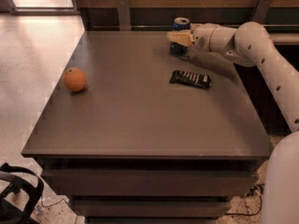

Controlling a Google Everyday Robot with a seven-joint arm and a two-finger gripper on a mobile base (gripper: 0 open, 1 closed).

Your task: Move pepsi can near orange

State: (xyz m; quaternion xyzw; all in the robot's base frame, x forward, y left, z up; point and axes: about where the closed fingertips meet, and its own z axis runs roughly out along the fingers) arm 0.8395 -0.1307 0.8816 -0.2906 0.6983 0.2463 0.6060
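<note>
The pepsi can (pixel 181 24) stands upright at the far edge of the dark table (pixel 131 120), right of centre. Its silver top and blue rim show, and its body is partly hidden. My gripper (pixel 177 38) reaches in from the right on the white arm (pixel 243 41) and sits at the can, across its middle. The orange (pixel 74 79) lies near the table's left edge, far from the can and from the gripper.
A flat black snack bar wrapper (pixel 190 79) lies on the table in front of the can. A wooden wall with metal brackets (pixel 123 10) runs behind the table. A black object (pixel 16 197) sits on the floor at lower left.
</note>
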